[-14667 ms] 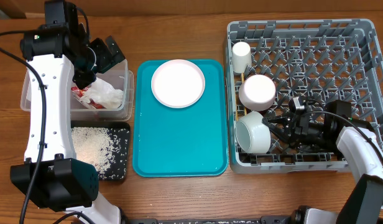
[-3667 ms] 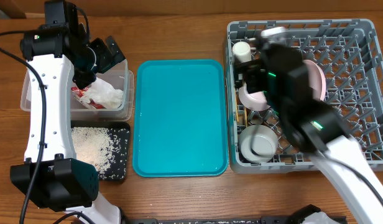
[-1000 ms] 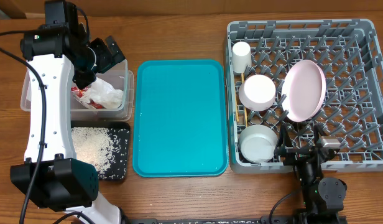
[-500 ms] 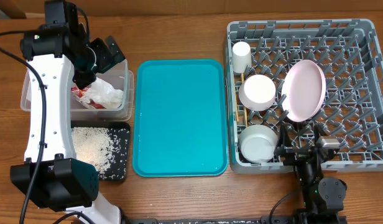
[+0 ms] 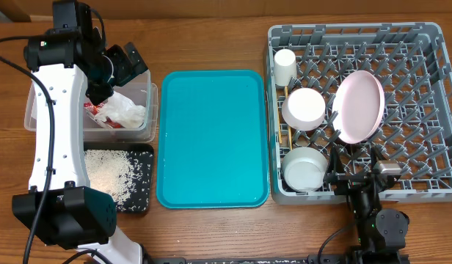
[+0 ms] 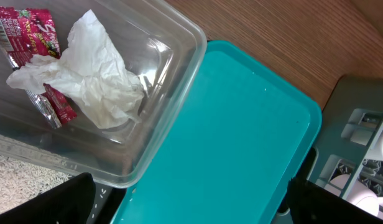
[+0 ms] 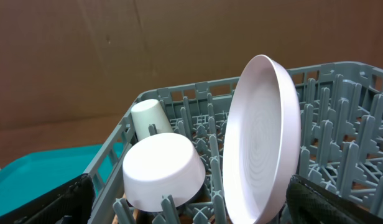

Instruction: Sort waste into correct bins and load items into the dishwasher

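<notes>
A flat teal tray (image 5: 215,139) lies in the middle of the wooden desk (image 5: 211,44). Plain desk borders the tray's far and near rims.

Left of the tray, toward its far end, sits the clear tub (image 5: 153,110), its rounded corner just beside the tray's rim. Inside lie the crumpled white tissue (image 6: 95,78) and, partly under it, the red snack wrapper (image 6: 30,37). The left tool (image 5: 128,68) hangs over the tub's far edge, fingers spread wide with nothing between them.

Left of the tray's near end sits the black tray (image 5: 143,192), holding a heap of white rice grains (image 5: 111,174).

Right of the tray, with only a narrow gap between the edges, stands the grey dish rack (image 5: 431,35). In the rack's column nearest the tray are the pale cup (image 5: 285,66) at the far corner, then two white bowls (image 5: 304,108) – one behind the other. Thin wooden chopsticks (image 5: 282,136) show between the pegs by the wall. The pink plate (image 7: 263,140) stands on edge between the pegs, further from the tray.

The right tool (image 5: 356,174) sits at the rack's near wall, fingers wide apart, gripping nothing – facing the plate.
</notes>
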